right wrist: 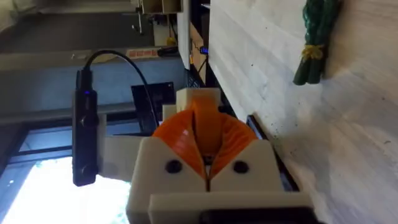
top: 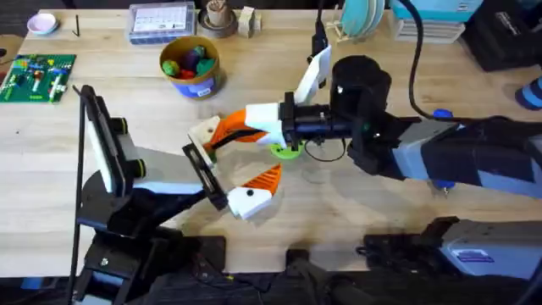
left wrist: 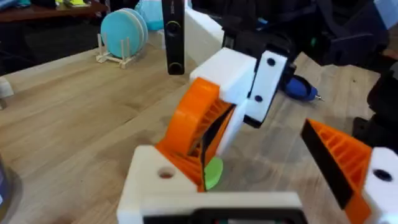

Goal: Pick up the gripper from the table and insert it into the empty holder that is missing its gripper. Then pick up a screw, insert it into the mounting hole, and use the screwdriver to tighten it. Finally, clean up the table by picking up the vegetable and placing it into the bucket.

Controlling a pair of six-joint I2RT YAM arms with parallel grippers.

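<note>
- Overhead view: the right gripper (top: 224,130) reaches across the middle of the table, with its orange pads pressed together on the gripper (top: 230,127), the small orange ribbed wedge.
- The left gripper (top: 235,157) comes up from the lower left with its fingers spread wide. One finger carries an orange wedge, and the other is the holder (top: 203,132), a plain white block.
- The held wedge is against the holder's sloped top; whether it is seated, I cannot tell.
- A bright green disc (top: 286,151) lies on the table just beneath the right gripper.
- The bucket (top: 190,80), with a yellow rim and toy fruit inside, stands toward the far side of the table, well apart from both grippers.
- Left wrist view: the holder (left wrist: 155,182) shows an open round hole on its face. The orange wedge (left wrist: 198,124) stands right above it, pinched in the right arm's fingers.
- The screwdriver (left wrist: 300,88) lies on the wood behind the right gripper.
- Right wrist view: the wedge (right wrist: 206,127) sits between the two ribbed pads. The vegetable (right wrist: 314,38), a slim green bundle, lies on the bare table off to one side.
</note>
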